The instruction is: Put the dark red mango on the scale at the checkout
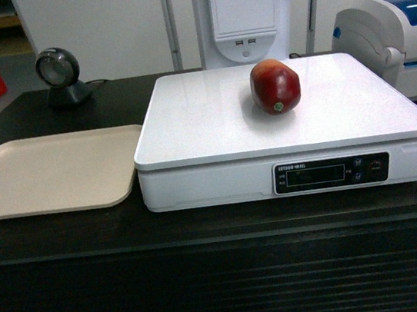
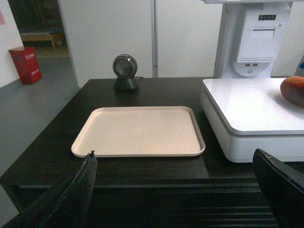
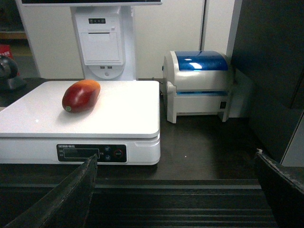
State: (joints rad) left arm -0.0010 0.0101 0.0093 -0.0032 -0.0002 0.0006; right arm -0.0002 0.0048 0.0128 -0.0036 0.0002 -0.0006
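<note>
Both pairs of fingers stand spread wide and grasp nothing. The left gripper (image 2: 178,190) shows its dark fingers (image 2: 71,194) at the lower corners of the left wrist view, hanging off the front edge of the bench (image 1: 126,230), facing the tray. The right gripper (image 3: 178,190) likewise shows fingers (image 3: 66,197) low in its own view, short of the ribbed front, facing the scale. Neither touches anything.

The beige tray (image 2: 142,130) lies flat on the bench with nothing in it, its right rim just beside the scale's left side. The scale (image 1: 212,124) carries the dark red mango (image 1: 275,86), which lies on its side on the white platform, toward the back and a little right of the middle, well clear of every platform edge. The black display panel (image 1: 331,173) faces forward.

Right of the scale, apart from it by a narrow gap, stands a white and blue printer (image 3: 199,83). Behind the tray sits a round dark scanner (image 2: 125,71). A white kiosk (image 3: 99,40) rises behind the scale. Bare bench runs along the front edge.
</note>
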